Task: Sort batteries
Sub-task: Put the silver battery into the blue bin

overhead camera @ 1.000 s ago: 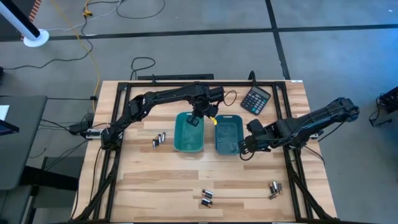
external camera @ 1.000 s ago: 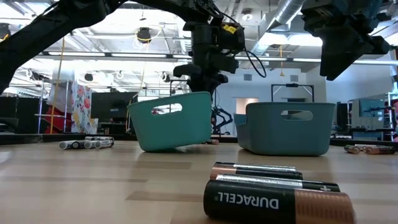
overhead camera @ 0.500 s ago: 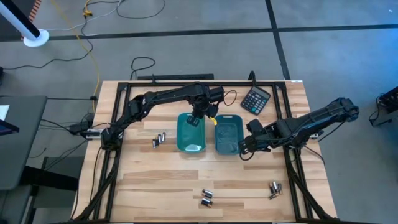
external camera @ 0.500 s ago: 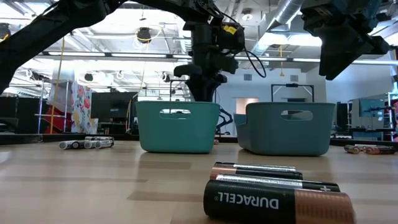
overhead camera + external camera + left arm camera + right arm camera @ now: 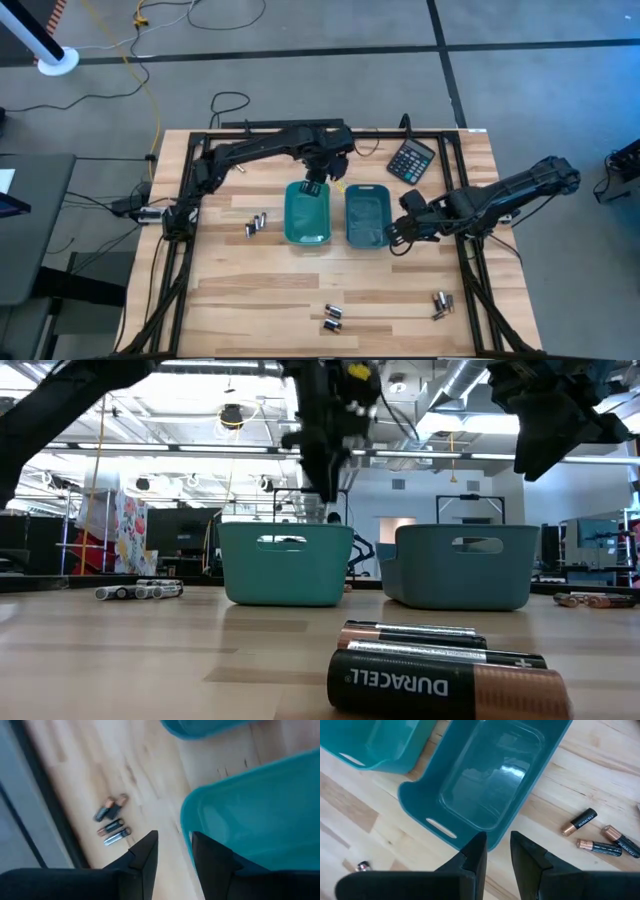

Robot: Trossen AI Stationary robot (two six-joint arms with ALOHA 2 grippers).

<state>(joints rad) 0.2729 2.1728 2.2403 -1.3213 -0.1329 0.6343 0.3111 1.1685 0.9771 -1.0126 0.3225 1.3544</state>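
Observation:
Two teal trays stand side by side mid-table, the left one (image 5: 306,214) and the right one (image 5: 366,216), both flat on their bases (image 5: 285,563). My left gripper (image 5: 314,185) hangs open just above the left tray's far rim (image 5: 186,818) and touches nothing. My right gripper (image 5: 400,233) hovers open by the right tray's end (image 5: 440,827), with nothing between its fingers. Batteries lie loose on the wood: a group left of the trays (image 5: 256,224), a few near the front edge (image 5: 332,318), a few at the front right (image 5: 440,303).
A black calculator (image 5: 411,159) lies at the far right of the table. A black frame (image 5: 190,200) runs around the table's edges. Bare wood lies between the trays and the front batteries (image 5: 440,680).
My left gripper has let go of the left tray's far rim and risen above it. The tray, which stood tipped with one end raised, has come down flat on the table.

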